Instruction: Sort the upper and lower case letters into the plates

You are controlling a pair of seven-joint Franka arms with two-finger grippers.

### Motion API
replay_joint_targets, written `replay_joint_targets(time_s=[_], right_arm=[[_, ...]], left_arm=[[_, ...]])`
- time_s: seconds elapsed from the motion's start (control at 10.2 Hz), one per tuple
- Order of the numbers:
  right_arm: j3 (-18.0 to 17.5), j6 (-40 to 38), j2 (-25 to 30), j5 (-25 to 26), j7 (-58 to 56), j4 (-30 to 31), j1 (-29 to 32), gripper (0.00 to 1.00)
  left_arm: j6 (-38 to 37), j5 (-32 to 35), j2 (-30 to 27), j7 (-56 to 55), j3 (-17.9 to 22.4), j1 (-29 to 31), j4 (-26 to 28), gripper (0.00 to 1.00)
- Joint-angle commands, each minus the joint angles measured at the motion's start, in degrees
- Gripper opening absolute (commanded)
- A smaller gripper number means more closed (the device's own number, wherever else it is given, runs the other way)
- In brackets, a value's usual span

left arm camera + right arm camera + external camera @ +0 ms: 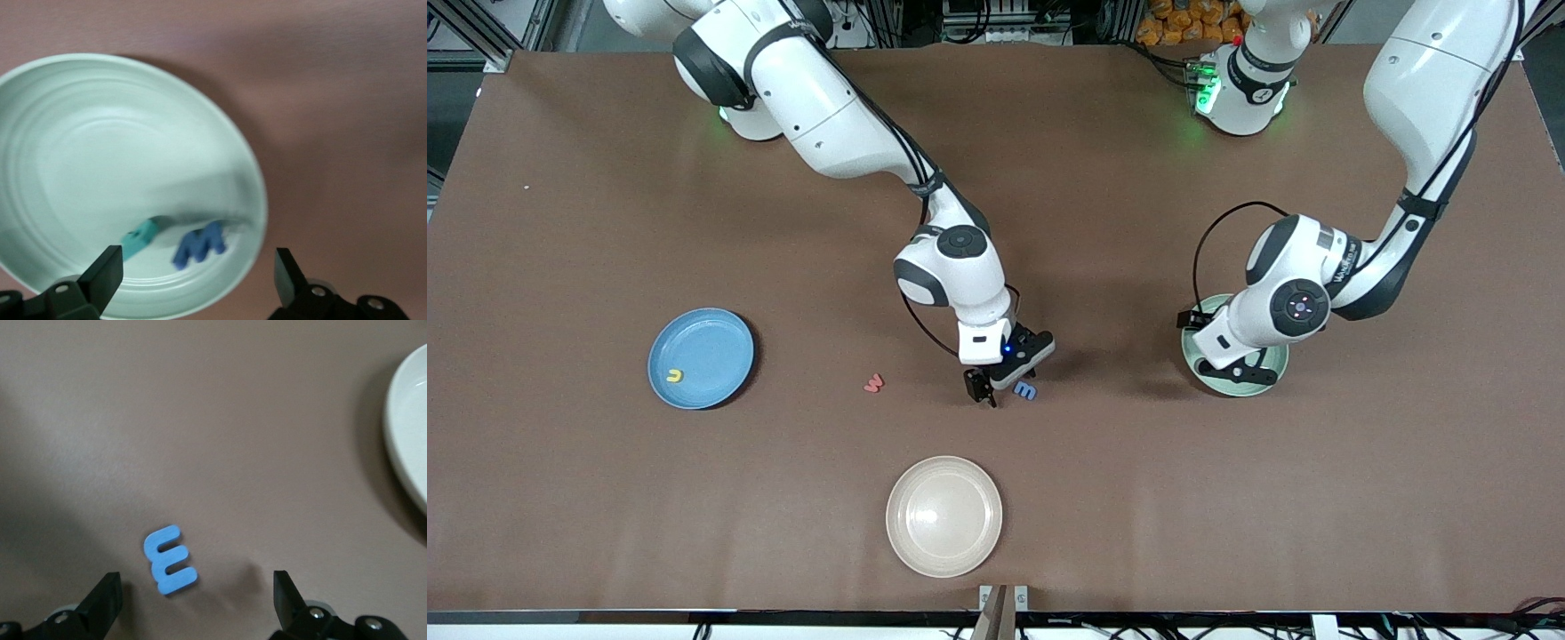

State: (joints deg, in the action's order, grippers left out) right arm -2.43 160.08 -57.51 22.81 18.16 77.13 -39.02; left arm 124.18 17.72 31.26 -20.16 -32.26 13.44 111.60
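The cream plate (943, 516) lay nearest the camera, with nothing on it; its rim (405, 433) showed at the edge of the right wrist view. Farther from the camera than that plate lay a blue letter (1027, 389), flat on the table (605, 498); in the right wrist view (169, 559) it sat between the spread fingers (105, 600), apart from both. The right gripper (996, 384) hung just over it, open and holding nothing. A red letter (873, 383) lay beside the blue one, toward the right arm's end of the table and also farther than the cream plate. The blue plate (720, 342) sat farther toward that end, holding a yellow letter (676, 375). Toward the left arm's end sat the mint plate (1193, 356), with the left gripper (1240, 372) over it, fingers (103, 270) apart and empty. In that plate (100, 133) lay a teal letter (140, 239) and a second blue letter (199, 243), side by side near the rim.
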Motion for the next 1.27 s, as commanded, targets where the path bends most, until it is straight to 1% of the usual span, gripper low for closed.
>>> replay_joint_targets(time_s=[0.0, 0.1, 0.2, 0.29, 0.39, 0.49, 0.59, 0.88, 0.98, 1.18], right_arm=[[-3.1, 1.3, -2.0, 0.5, -2.3, -1.8, 2.0, 1.00], [-3.2, 1.4, -2.0, 0.5, -2.5, -1.8, 1.8, 1.00], [-3.4, 1.4, -2.0, 0.6, -2.8, -1.9, 1.9, 1.00], [-3.5, 1.9, -2.0, 0.6, -3.0, -2.0, 2.0, 1.00], [-3.6, 4.3, -2.3, 0.4, -2.8, -2.0, 2.3, 1.00], [-3.6, 6.4, -3.0, -0.7, -2.6, -2.0, 2.5, 1.00], [-3.6, 6.8, -3.4, -2.0, -2.6, -2.3, 2.2, 1.00], [-3.6, 7.7, -4.7, -2.4, -2.4, -4.4, 2.4, 1.00], [-3.6, 7.7, -4.8, -3.6, -2.4, -4.4, 2.2, 1.00], [-3.6, 7.7, -4.8, -4.0, -2.4, -4.4, 2.3, 1.00]], left_arm=[[-0.1, -1.5, 0.6, -7.1, -0.1, -5.6, -3.0, 1.00], [-0.1, -1.5, 1.3, -11.3, 0.0, -8.7, -4.5, 1.00], [-0.1, -1.5, 2.0, -13.5, 0.0, -10.4, -6.0, 1.00], [-0.1, -1.6, 3.0, -14.6, -0.1, -11.7, -7.7, 1.00], [-0.1, -1.6, 3.6, -15.0, -0.1, -12.3, -8.3, 1.00], [-0.1, -1.6, 3.7, -15.2, -0.1, -12.3, -8.6, 1.00], [-0.1, -1.5, 3.7, -14.9, 0.0, -12.0, -8.4, 1.00], [-0.1, -1.5, 3.7, -14.9, 0.0, -11.9, -8.4, 1.00], [-0.1, -1.5, 3.6, -14.6, 0.0, -11.6, -8.4, 1.00], [-0.1, -1.5, 3.5, -14.4, 0.0, -11.4, -8.4, 1.00]])
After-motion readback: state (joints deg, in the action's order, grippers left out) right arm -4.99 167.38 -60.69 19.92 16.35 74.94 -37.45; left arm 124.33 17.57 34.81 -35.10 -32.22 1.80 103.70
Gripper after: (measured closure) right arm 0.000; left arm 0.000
